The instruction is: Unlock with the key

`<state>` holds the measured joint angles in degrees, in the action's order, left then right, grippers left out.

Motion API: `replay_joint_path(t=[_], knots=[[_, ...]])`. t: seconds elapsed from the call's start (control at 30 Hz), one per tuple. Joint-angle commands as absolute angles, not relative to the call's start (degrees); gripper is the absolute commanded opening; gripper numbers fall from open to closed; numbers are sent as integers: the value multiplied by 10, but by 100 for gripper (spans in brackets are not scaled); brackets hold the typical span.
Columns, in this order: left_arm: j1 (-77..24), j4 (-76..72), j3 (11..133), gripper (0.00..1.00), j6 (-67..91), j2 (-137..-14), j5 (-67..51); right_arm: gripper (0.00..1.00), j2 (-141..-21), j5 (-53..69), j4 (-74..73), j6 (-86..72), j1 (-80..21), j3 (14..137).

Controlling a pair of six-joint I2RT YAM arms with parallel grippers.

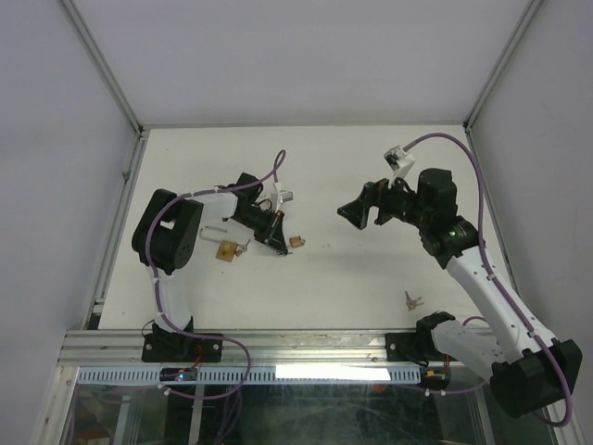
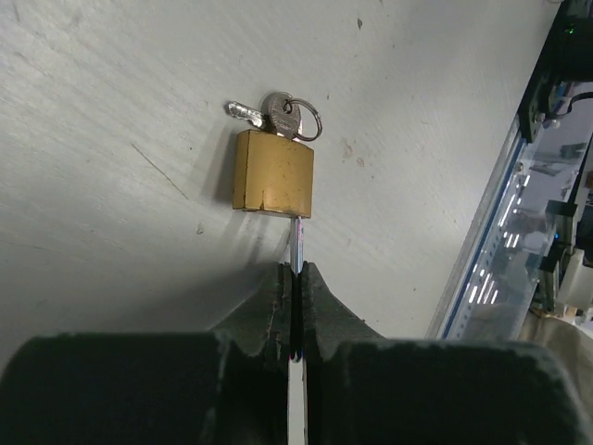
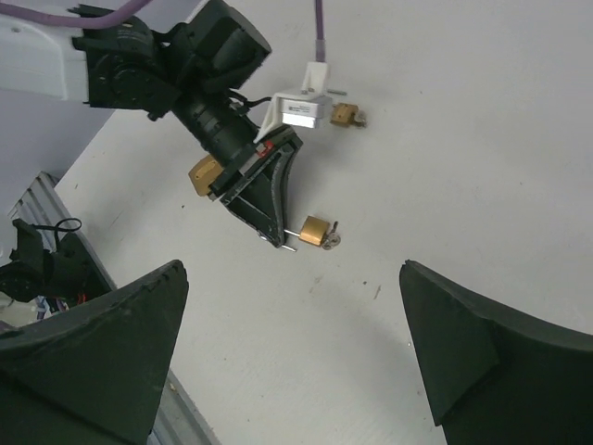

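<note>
Tightly, left pincer (image 2: 295, 283) on padlock (image 2: 273, 173) shackle (image 2: 296, 243) (key (image 2: 281, 115) inserted)

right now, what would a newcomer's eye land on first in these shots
First, the small brass padlock at mid-table, with a ringed key in its base and its shackle pinched in the shut jaws of the left arm. Next, the right arm holds its jaws wide open, facing that lock. Loose keys lie near the table's front edge.
</note>
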<state>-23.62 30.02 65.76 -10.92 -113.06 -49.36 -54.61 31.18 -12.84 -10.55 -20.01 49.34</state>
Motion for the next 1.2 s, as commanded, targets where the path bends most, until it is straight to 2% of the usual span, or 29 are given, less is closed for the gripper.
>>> replay_joint_path(t=[0.0,0.03,0.1,0.17,0.23,0.4,0.6,0.8,1.03,1.17], knots=[[-234,300,637,0,-80,-1142,-478,100,-578,231,-198,-131,-197,553],[-233,300,637,4,-74,-1145,-473,100,-587,206,-219,-135,-196,565],[-227,299,639,20,-52,-1154,-466,100,-604,157,-257,-144,-190,582],[-223,300,636,49,-47,-1153,-466,99,-613,127,-272,-156,-185,585],[-220,297,630,68,-47,-1143,-444,100,-618,102,-273,-170,-180,579],[-190,269,589,98,-43,-1085,-403,99,-652,35,-304,-210,-152,599],[-164,299,587,99,-142,-1013,-428,99,-688,0,-372,-238,-90,631],[-156,261,578,99,-196,-931,-405,100,-698,-38,-400,-246,-38,646],[-156,137,588,99,-174,-873,-385,100,-692,-55,-425,-234,22,652],[-156,4,579,99,-116,-852,-384,100,-694,-86,-450,-239,63,656]])
